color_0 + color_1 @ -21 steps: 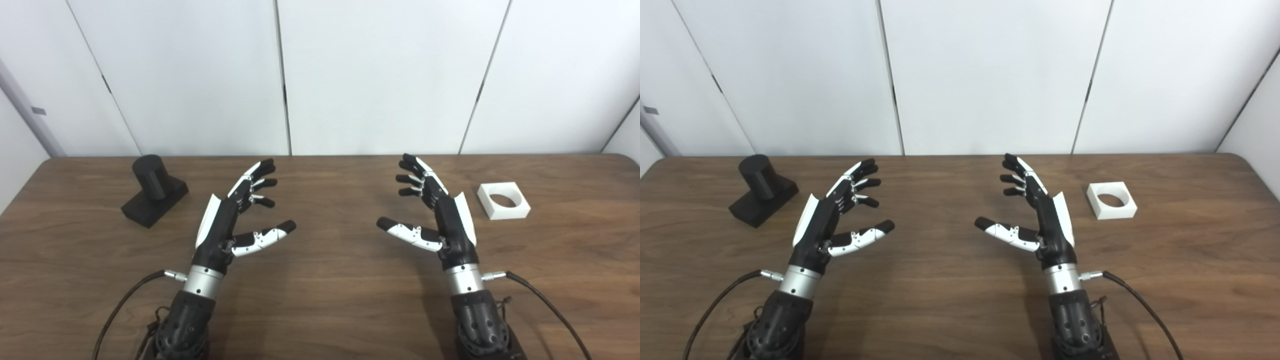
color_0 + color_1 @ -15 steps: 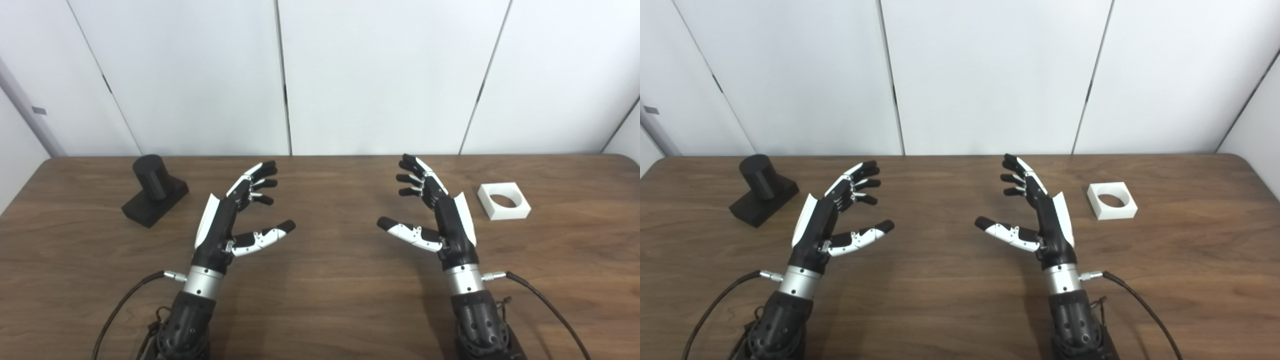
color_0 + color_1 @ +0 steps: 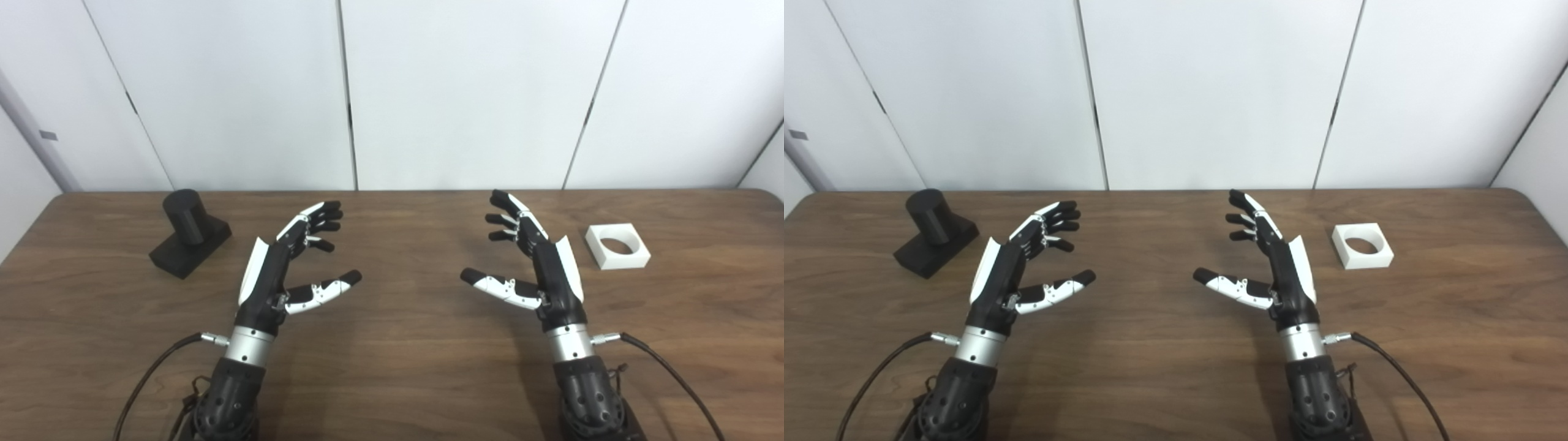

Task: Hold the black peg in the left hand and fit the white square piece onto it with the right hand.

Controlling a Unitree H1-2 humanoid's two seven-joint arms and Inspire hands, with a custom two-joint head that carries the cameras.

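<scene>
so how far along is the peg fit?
Nothing is done. The black peg stands on the table at far left, untouched; the white square piece lies flat at far right, apart from it. Nothing is in hand: the left hand and right hand hover open and empty between them. Left to do: grasp both parts, then fit the piece on.

The table (image 3: 392, 367) is dark brown wood with a streaked grain. The peg (image 3: 188, 231) is matte black all over, post and base alike. The square piece (image 3: 616, 246) is plain white. Both hands, left hand (image 3: 278, 272) and right hand (image 3: 542, 269), are black with white panels and silver wrists. The wall panels (image 3: 465, 92) are white.
</scene>
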